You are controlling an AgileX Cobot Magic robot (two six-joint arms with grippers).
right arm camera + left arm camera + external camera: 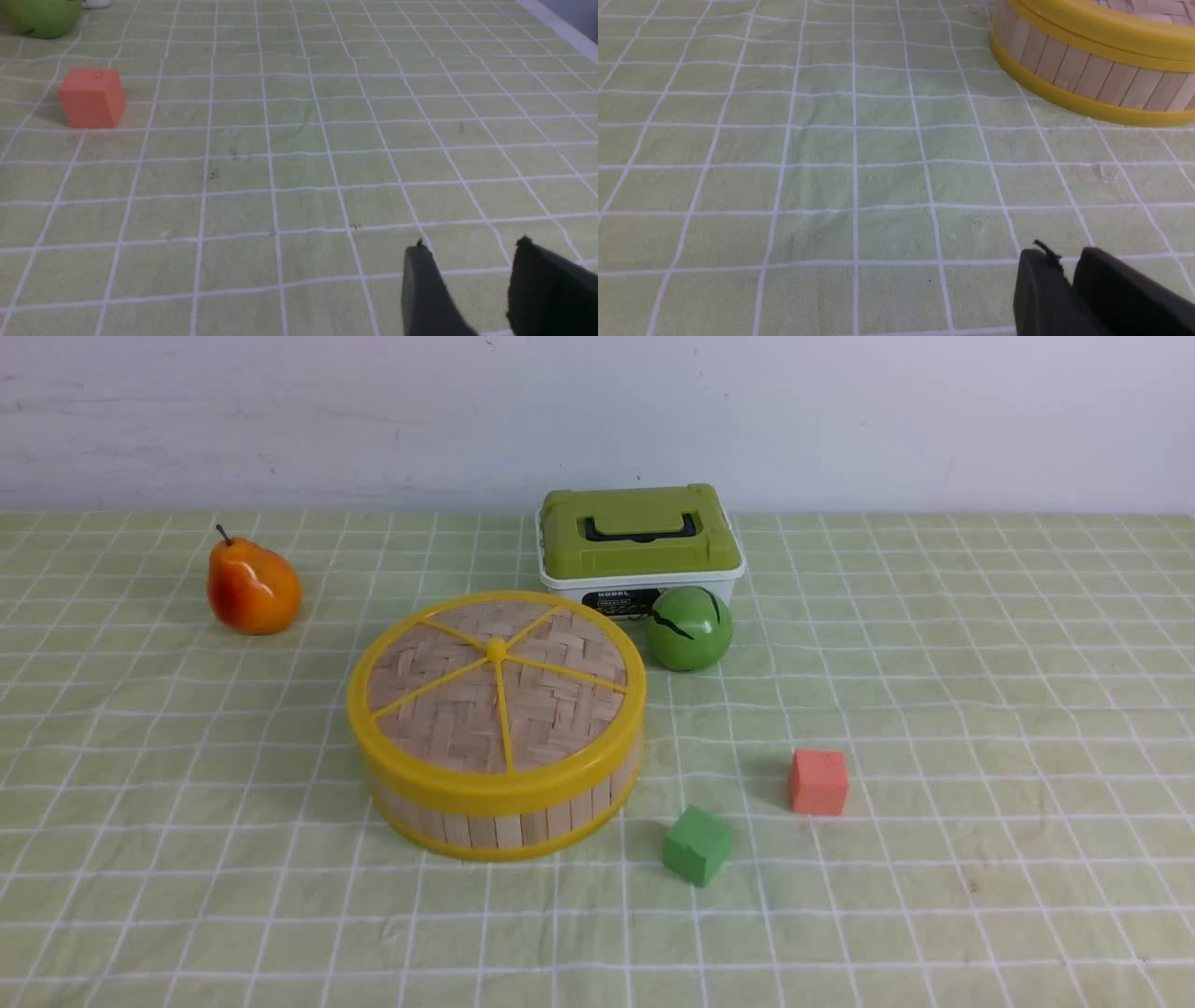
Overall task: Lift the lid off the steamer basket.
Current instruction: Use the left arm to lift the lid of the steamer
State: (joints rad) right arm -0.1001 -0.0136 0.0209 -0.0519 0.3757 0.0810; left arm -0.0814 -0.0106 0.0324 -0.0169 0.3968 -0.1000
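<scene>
Bamboo lid (495, 686) seated on steamer basket (504, 826), well apart from narrow-gapped empty left claw (1064, 256), right claw (469, 245) wider, empty

You are looking forward from between the arms in the front view, angling slightly down from some way back and taking in the whole checked tablecloth (934, 915) up to the wall (280, 420). The left wrist camera is sitting low and close over the cloth, facing the steamer basket (1087, 79), which the front view is also showing. The right wrist camera is looking low across the cloth toward the orange-red cube (91, 98) and the green ball (42, 16), both shared with the front view.
</scene>
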